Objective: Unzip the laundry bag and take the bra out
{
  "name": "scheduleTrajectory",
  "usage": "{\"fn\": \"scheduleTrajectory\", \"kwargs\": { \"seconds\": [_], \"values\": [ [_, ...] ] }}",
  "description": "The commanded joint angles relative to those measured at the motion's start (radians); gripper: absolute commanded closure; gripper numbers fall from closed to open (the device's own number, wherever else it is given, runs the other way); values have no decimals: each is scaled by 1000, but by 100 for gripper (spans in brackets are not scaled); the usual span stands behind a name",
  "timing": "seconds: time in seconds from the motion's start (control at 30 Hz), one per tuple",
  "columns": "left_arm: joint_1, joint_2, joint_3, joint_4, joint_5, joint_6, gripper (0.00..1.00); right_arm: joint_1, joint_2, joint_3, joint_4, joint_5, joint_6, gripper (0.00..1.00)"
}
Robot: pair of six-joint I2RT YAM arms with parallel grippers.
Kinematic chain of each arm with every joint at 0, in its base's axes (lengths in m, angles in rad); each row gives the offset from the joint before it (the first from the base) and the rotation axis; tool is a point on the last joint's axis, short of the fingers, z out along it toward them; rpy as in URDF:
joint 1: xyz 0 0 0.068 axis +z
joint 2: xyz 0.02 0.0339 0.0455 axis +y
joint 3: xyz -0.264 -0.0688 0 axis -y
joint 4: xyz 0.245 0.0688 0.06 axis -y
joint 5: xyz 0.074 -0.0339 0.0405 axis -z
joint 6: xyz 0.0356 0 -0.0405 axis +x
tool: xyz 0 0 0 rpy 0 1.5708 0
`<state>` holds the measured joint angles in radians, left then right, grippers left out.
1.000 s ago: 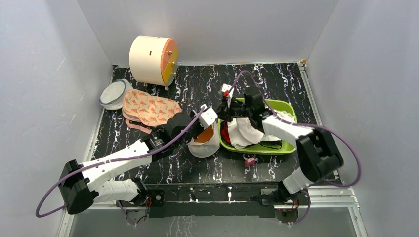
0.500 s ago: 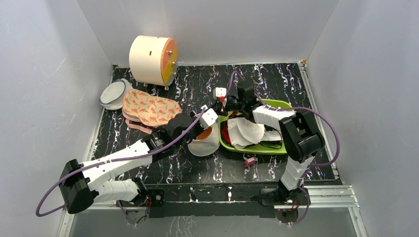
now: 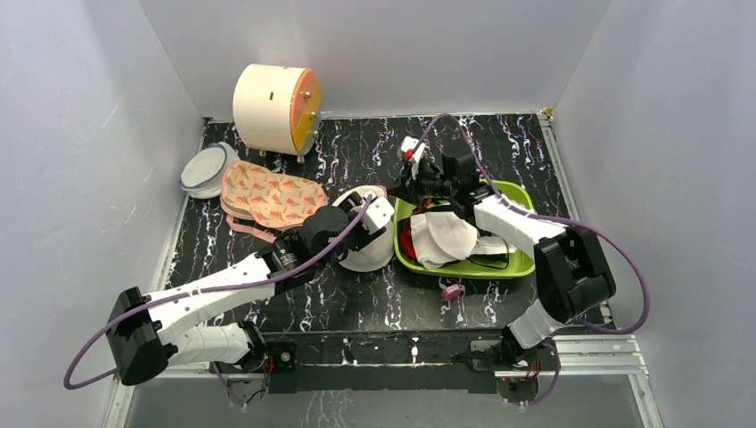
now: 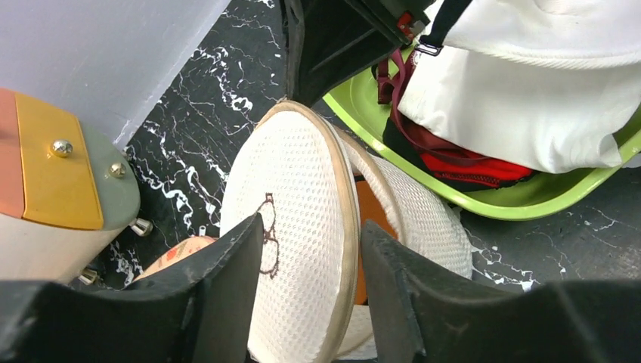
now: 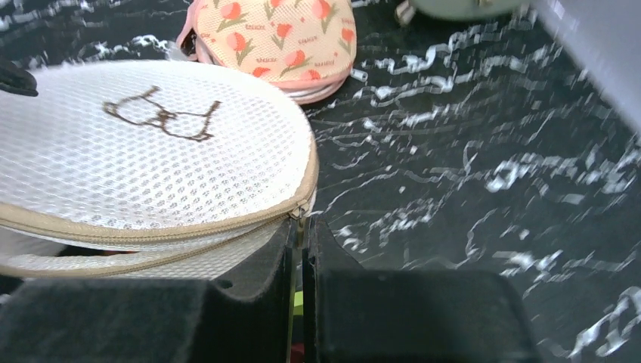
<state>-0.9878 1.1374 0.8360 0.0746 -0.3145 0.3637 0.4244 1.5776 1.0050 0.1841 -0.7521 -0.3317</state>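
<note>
The laundry bag (image 3: 365, 254) is a white mesh pod standing on edge beside the green tray. Its two halves gape apart, and the orange cup of the bra (image 4: 368, 219) shows in the gap. My left gripper (image 3: 373, 217) is open around the bag's upper half (image 4: 295, 212), the one with the black mark, with one finger on each face. My right gripper (image 3: 408, 183) is shut on the zipper pull (image 5: 301, 219) at the bag's rim (image 5: 151, 234). The two zipper tapes part to the left of the pull. The bra's straps are hidden.
The green tray (image 3: 513, 194) to the right holds white garments (image 3: 446, 236) and a red one (image 4: 461, 162). The pink patterned pouch (image 3: 267, 196) and a grey-rimmed disc (image 3: 203, 169) lie at left. A cream drum (image 3: 272, 107) stands at the back. A small pink item (image 3: 452, 291) lies in front of the tray.
The bag's upper half has been tipped up toward the back, hiding the orange cup from above. My right gripper swung left along the rim, then back right and slightly farther away.
</note>
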Motion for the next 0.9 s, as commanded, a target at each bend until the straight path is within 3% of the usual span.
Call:
{"fn": "scheduleTrajectory", "kwargs": {
  "seconds": [0.0, 0.1, 0.3, 0.63, 0.77, 0.87],
  "values": [
    [-5, 5, 12, 12, -32, -3, 49, 25, -26, 26, -99, 119, 342, 100],
    [-5, 26, 20, 4, -50, -4, 45, 67, -44, 31, -180, 161, 456, 100],
    [-5, 38, 21, 6, -70, -4, 39, 144, -188, -86, -135, 274, 615, 100],
    [-5, 40, 28, -2, -59, -17, 38, 207, -301, -144, -111, 286, 691, 100],
    [-5, 56, 29, -5, -67, -15, 46, 218, -300, -132, -115, 272, 699, 100],
    [-5, 63, 35, -10, -80, -13, 63, 222, -304, -128, -122, 276, 696, 100]
  ]
}}
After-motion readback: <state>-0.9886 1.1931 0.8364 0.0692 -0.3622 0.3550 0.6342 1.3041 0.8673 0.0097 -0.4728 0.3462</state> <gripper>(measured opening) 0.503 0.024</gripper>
